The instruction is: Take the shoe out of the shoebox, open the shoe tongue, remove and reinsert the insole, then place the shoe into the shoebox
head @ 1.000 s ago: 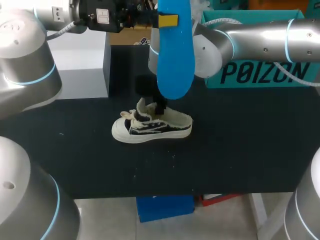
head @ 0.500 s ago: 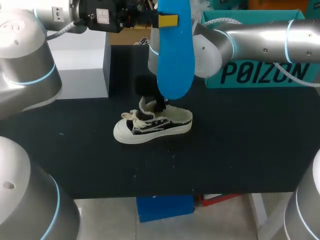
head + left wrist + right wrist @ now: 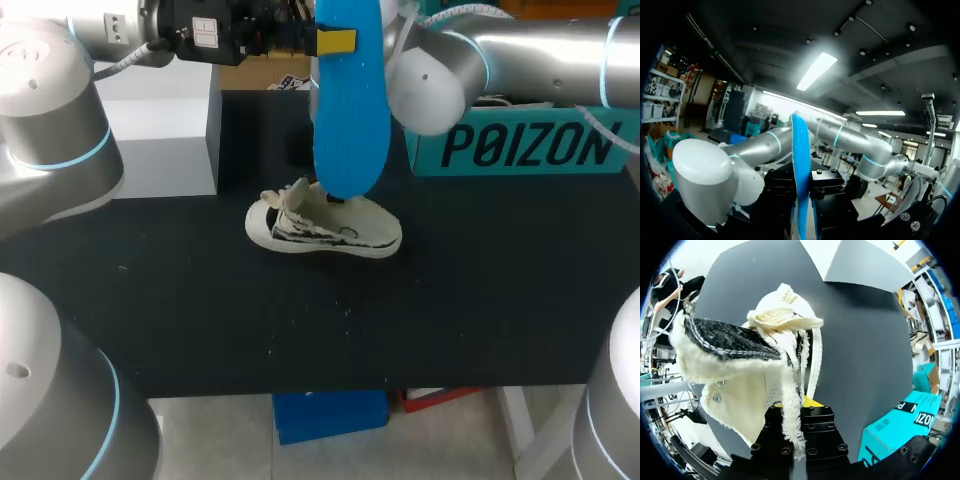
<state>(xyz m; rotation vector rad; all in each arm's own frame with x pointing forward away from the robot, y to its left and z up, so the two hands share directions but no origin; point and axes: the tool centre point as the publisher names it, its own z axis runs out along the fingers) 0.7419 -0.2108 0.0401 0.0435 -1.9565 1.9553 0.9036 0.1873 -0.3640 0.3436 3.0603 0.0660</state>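
Observation:
A cream and black sneaker [image 3: 330, 228] is above the black table [image 3: 480, 300], its toe pointing left. In the right wrist view the sneaker [image 3: 740, 370] hangs tilted, and my right gripper [image 3: 792, 410] is shut on its fuzzy collar edge. From the head camera that gripper is hidden behind the blue insole [image 3: 350, 100]. My left gripper [image 3: 335, 42] is shut on the insole and holds it upright, high over the sneaker. In the left wrist view the insole [image 3: 800, 165] shows edge-on between the black fingers.
A teal shoebox [image 3: 520, 145] stands at the back right, close behind my right arm. A grey and white box [image 3: 160, 130] stands at the back left. The table's front half lies bare.
My right gripper has shut on the sneaker's collar and carried it back and to the right, tilting it. The left arm and the insole have stayed still.

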